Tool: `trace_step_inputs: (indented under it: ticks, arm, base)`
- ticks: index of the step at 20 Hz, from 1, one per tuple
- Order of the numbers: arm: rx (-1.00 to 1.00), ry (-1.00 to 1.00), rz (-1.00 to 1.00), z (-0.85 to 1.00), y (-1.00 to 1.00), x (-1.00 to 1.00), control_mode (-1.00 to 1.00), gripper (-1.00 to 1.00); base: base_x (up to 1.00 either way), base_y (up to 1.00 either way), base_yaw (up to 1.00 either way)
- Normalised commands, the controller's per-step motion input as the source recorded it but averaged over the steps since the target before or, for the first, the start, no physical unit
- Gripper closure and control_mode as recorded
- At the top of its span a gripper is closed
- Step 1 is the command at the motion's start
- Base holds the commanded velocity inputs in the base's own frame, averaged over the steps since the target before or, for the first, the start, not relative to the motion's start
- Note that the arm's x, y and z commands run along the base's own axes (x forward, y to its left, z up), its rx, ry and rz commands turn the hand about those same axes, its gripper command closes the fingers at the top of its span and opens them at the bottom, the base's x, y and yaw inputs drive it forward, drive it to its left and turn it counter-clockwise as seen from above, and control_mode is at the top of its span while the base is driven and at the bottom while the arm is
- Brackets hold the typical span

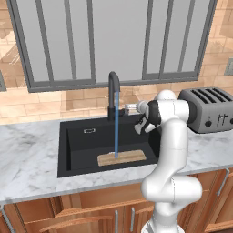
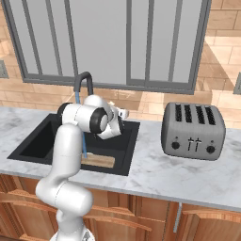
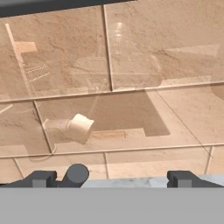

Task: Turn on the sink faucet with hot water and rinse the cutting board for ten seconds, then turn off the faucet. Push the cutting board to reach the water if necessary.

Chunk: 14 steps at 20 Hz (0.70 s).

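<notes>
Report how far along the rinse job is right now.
Done: the sink faucet is on, and the water falls straight onto the cutting board lying in the sink, so no push looks needed. In hand: the rinse itself; the gripper sits open near the tiled wall behind the tap. Left: finish the rinse time, which the pictures cannot show, then shut the faucet off.

The gripper [image 3: 113, 178] is directed at a tan tiled wall [image 3: 131, 65]. Its two dark fingertips [image 3: 40, 178] are set wide apart. A round dark knob end [image 3: 76, 173] is seen just beside the left fingertip. A strip of marble counter [image 3: 127, 181] is visible between the fingertips.
</notes>
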Motion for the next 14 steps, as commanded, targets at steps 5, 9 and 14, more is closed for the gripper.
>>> trace_step_inputs:
  ticks: [5, 9, 14]
  arm:
    - [0.00, 0.00, 0.00, 0.00, 0.00, 0.00, -1.00, -1.00]
    - [0.00, 0.00, 0.00, 0.00, 0.00, 0.00, -1.00, -1.00]
    - [0.00, 0.00, 0.00, 0.00, 0.00, 0.00, -1.00, -1.00]
  base:
    - [0.00, 0.00, 0.00]
    - [0.00, 0.00, 0.00]
    - [0.00, 0.00, 0.00]
